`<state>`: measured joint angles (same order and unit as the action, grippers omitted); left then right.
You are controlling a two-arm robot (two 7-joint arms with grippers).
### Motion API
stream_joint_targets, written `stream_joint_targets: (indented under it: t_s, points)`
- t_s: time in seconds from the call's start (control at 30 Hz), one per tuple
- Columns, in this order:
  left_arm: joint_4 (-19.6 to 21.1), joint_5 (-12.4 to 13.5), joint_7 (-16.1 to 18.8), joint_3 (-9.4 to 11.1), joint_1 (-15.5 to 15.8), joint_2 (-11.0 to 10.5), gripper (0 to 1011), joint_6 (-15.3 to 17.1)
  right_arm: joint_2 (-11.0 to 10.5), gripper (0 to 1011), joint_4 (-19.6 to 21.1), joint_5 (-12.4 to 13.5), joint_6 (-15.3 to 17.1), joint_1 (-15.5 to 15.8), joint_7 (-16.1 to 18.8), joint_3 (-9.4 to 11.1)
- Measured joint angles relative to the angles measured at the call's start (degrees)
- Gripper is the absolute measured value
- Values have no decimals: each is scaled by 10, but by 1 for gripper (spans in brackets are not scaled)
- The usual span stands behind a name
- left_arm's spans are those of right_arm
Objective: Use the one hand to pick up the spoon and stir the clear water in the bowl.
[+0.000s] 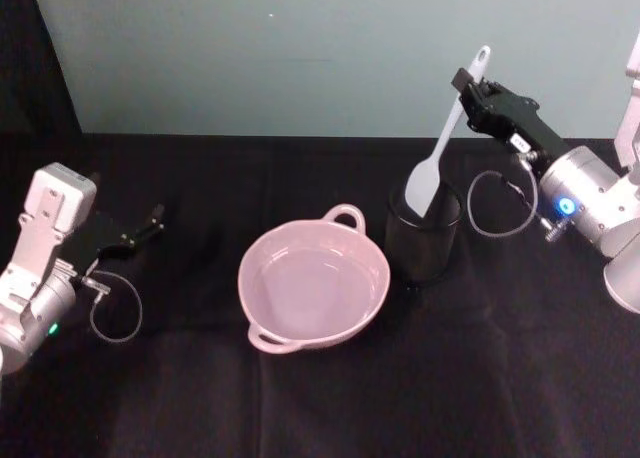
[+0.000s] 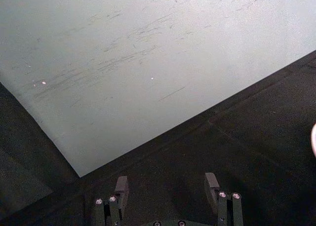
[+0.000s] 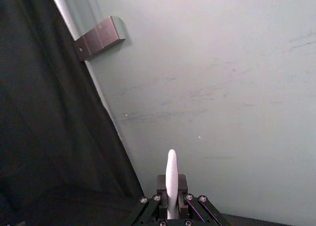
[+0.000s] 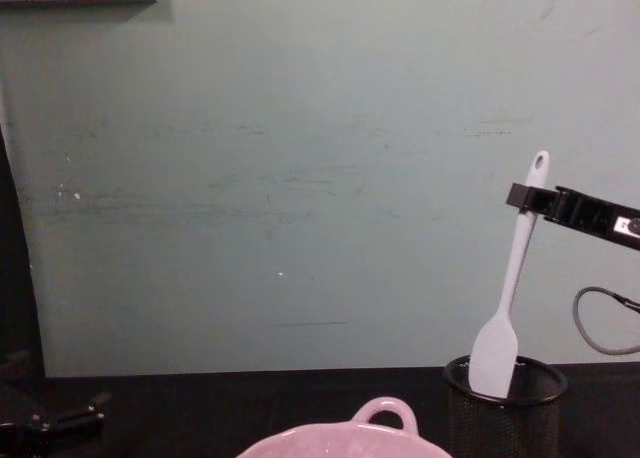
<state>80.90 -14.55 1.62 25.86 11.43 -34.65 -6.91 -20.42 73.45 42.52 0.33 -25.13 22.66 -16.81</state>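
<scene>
The white spoon (image 1: 447, 128) stands nearly upright with its blade tip just inside the black mesh cup (image 1: 425, 240). My right gripper (image 1: 466, 81) is shut on the spoon's handle near the top, just below the oval hole. The chest view shows the spoon (image 4: 515, 268) leaning above the cup (image 4: 505, 408) with the right gripper (image 4: 524, 198) clamped on it. In the right wrist view the handle (image 3: 171, 174) sticks out between the closed fingers (image 3: 160, 186). The pink bowl (image 1: 345, 216) holds clear water, left of the cup. My left gripper (image 1: 150, 223) rests open at the far left.
A black cloth (image 1: 320, 408) covers the table, with a pale green wall (image 1: 300, 48) close behind. The bowl's rim (image 4: 385, 410) shows at the bottom of the chest view. A cable loop (image 1: 490, 203) hangs from the right wrist near the cup.
</scene>
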Motion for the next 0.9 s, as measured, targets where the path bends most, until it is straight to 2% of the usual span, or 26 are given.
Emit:
stream_joint_targets:
  t_s: [0.33, 0.53, 0.9]
  points:
    - [0, 0, 0, 0, 0, 0, 1011, 0, 8, 116, -21, 13, 6, 11, -1, 15]
    - [0, 0, 0, 0, 0, 0, 1011, 0, 12, 114, -45, 30, 19, 10, 11, 17]
    - [0, 0, 0, 0, 0, 0, 1011, 0, 15, 116, -61, 39, 21, 11, 21, 13]
